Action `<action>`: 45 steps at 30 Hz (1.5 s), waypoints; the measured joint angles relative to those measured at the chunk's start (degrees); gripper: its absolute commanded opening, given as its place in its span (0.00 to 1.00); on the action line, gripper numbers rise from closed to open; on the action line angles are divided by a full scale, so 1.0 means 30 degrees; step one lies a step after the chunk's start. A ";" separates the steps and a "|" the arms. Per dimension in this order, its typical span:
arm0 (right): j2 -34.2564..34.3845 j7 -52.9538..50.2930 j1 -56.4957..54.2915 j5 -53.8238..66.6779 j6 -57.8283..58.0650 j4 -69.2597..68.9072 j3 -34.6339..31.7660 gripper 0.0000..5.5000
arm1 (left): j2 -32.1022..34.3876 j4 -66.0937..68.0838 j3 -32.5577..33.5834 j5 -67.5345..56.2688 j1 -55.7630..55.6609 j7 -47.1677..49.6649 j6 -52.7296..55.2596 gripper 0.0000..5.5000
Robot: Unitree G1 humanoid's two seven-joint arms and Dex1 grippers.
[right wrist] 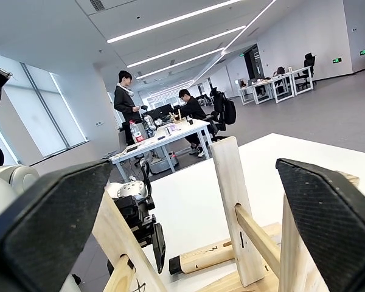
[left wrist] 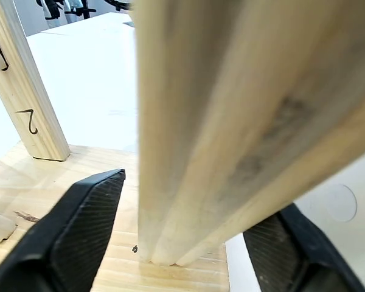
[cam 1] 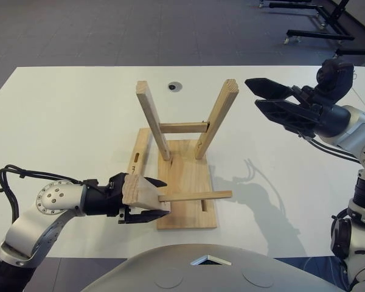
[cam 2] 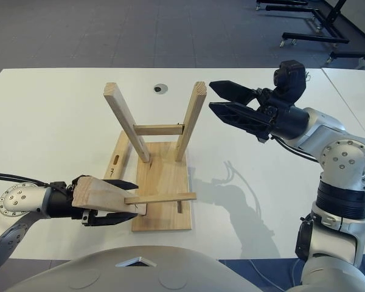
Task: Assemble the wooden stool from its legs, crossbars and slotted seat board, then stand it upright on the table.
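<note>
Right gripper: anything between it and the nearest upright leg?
Nothing visible. The right gripper, jaws open, hovers beside the top of that leg, with only air between them.

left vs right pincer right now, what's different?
The left pincer is opening around a loose leg; the right pincer is open, empty. The left pincer sits low at the seat board's near end; the right pincer hangs raised beside a standing leg. Both are black.
</note>
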 measured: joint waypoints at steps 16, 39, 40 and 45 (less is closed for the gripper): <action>0.0038 0.0022 0.0314 -0.0188 -0.0213 -0.0035 0.0018 0.90 | 0.1132 -0.0597 0.0929 -0.0128 0.1785 -0.1520 0.0118 0.98; 0.0720 -0.0382 0.1244 -0.0385 -0.1045 -0.0753 0.0052 0.90 | 0.0346 0.1840 0.5835 0.1707 0.4509 0.0924 0.0246 0.98; 0.0763 -0.0416 0.1323 -0.0385 -0.1068 -0.0827 0.0049 0.90 | 0.0130 0.2081 0.5714 0.1794 0.4447 0.1267 0.0422 0.98; 0.0966 -0.0790 0.2005 -0.0382 -0.1331 -0.1306 0.0045 0.90 | -0.2163 0.2789 0.4240 0.2471 0.2927 0.4041 0.1152 0.98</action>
